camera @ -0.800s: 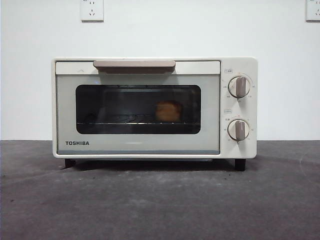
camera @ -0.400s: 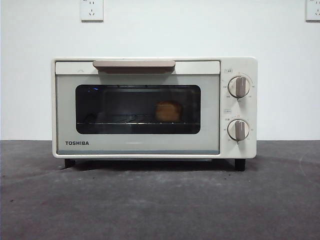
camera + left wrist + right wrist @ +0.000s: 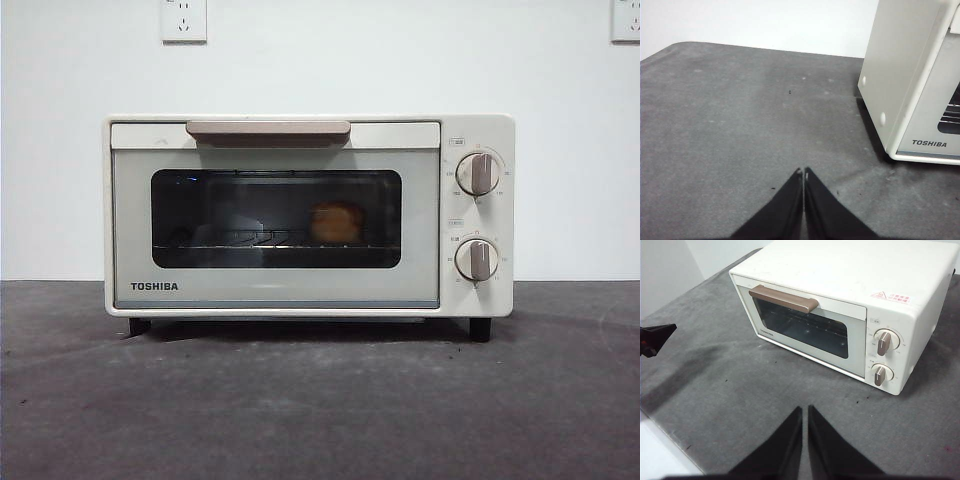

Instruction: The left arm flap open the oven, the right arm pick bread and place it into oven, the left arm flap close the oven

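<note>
The cream-white TOSHIBA oven (image 3: 300,215) stands on the grey table with its door shut and its taupe handle (image 3: 268,129) at the top. The golden bread (image 3: 336,222) sits on the wire rack inside, seen through the dark glass. My left gripper (image 3: 803,172) is shut and empty, low over the table beside the oven's side wall (image 3: 900,75). My right gripper (image 3: 805,410) is shut and empty, raised in front of the oven (image 3: 850,305). The left gripper's tip also shows in the right wrist view (image 3: 657,335). Neither gripper appears in the front view.
Two round knobs (image 3: 478,173) sit on the oven's right panel. A white wall with power sockets (image 3: 184,20) stands behind. The grey table (image 3: 320,400) reaches out in front of the oven; its edge (image 3: 670,437) shows in the right wrist view.
</note>
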### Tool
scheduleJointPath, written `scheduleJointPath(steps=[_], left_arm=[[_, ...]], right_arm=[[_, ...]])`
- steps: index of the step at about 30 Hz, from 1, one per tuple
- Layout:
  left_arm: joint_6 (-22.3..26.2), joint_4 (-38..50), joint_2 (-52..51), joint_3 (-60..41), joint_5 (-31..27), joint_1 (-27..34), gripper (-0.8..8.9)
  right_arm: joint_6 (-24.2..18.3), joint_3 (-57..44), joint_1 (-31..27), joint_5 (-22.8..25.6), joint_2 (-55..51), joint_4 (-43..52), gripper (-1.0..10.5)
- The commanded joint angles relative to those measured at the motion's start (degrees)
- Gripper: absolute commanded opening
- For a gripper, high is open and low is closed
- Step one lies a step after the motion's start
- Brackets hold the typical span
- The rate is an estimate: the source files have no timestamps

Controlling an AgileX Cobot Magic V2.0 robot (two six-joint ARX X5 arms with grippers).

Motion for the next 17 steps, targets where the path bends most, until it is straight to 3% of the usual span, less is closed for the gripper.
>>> scheduleJointPath(steps=[1,17], left_arm=[[0.04,0.63,-0.07,-1.18,-0.22,-0.02,0.1],[0.04,0.63,-0.07,-1.18,-0.22,-0.02,0.1]], right_arm=[[-0.46,0.94,0.61,0.04,0.17,0.59,0.2],[-0.46,0.9,0.17,0.31,0.15,0.59,0.2]])
